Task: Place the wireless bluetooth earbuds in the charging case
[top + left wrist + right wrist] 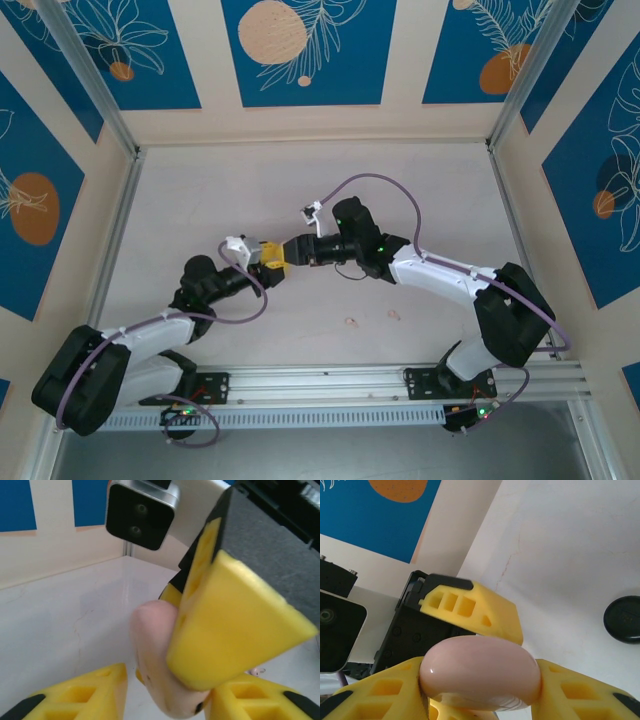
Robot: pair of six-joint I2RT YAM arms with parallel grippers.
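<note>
Pink case (480,672) is up off the surface (300,190) at frame centre in the top view. Your right claw (291,249) is clamped on its rim ends, so its long axis runs across those jaws. Left claw (165,700) meets it head-on from the left, fingers straddling the case's thin side. A gap shows at one finger, so you can't tell if it grips. Both arms reach in high, tips nose to nose. Earbuds (350,322), two pink specks, lie on the surface lower right of the claws, well apart from the case, right arm slightly nearer. Black case (622,620) sits at the right edge of the right wrist view. Likely next: left claw secures the case edge-on.
</note>
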